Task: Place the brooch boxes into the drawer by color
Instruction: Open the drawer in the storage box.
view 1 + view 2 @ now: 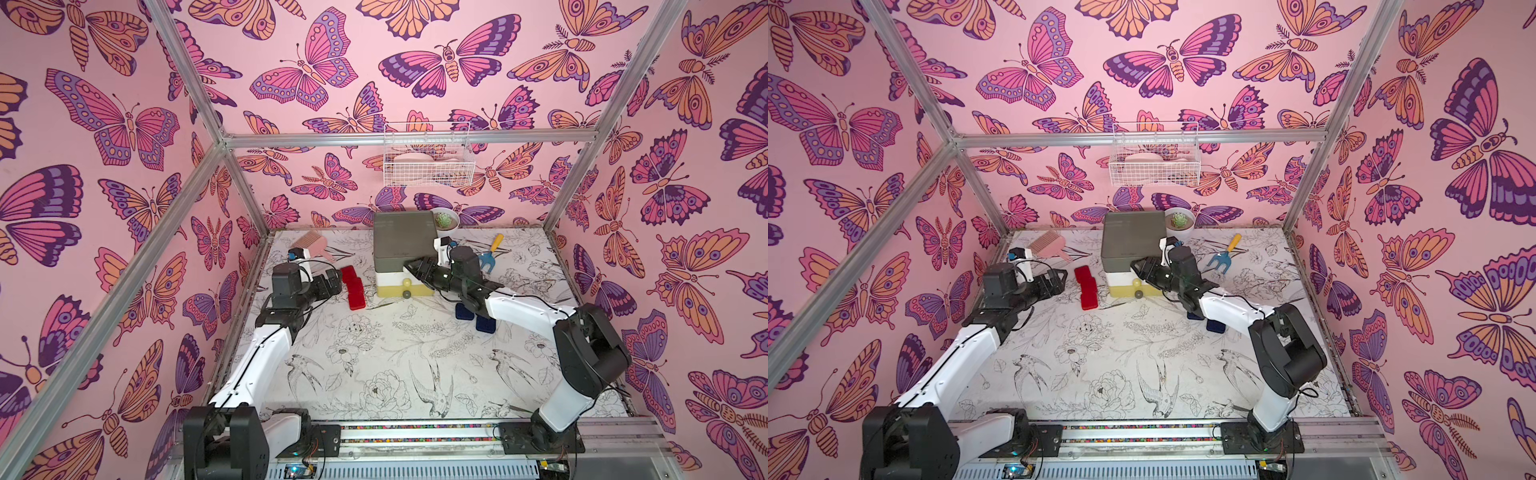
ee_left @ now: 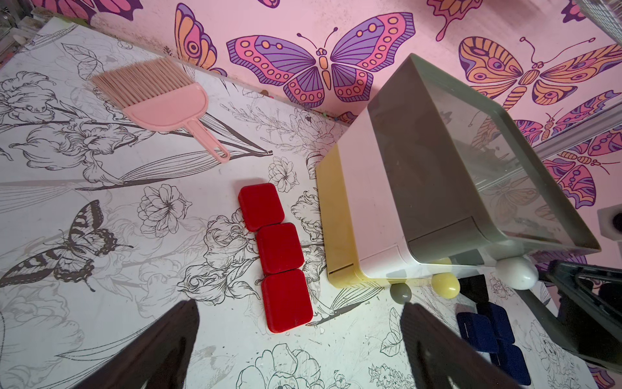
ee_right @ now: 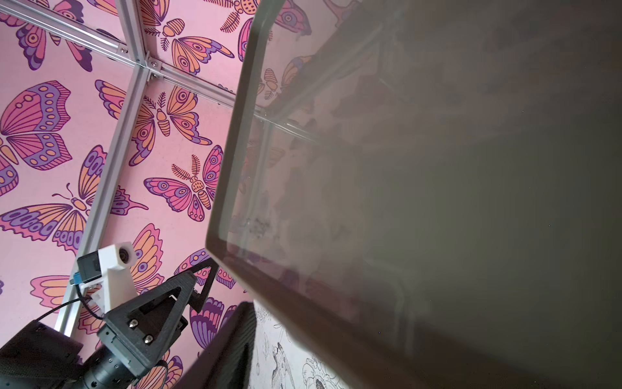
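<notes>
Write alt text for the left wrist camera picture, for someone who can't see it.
Three red brooch boxes lie in a touching row on the flower-print table beside a three-tier drawer chest. The open left claw frames the foreground; a pink brush lies beyond them.

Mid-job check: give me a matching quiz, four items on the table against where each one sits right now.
Things:
1. red brooch boxes
2. blue brooch boxes
3. pink brush
4. garden fork

Places:
A. near the back wall, on the robot's left
B. on the robot's right of the drawer, towards the back
C. in a touching row close beside the drawer, on the robot's left
D. nearer the robot than the drawer, partly hidden under the right arm

Pairs: 1-C, 2-D, 3-A, 4-B
</notes>
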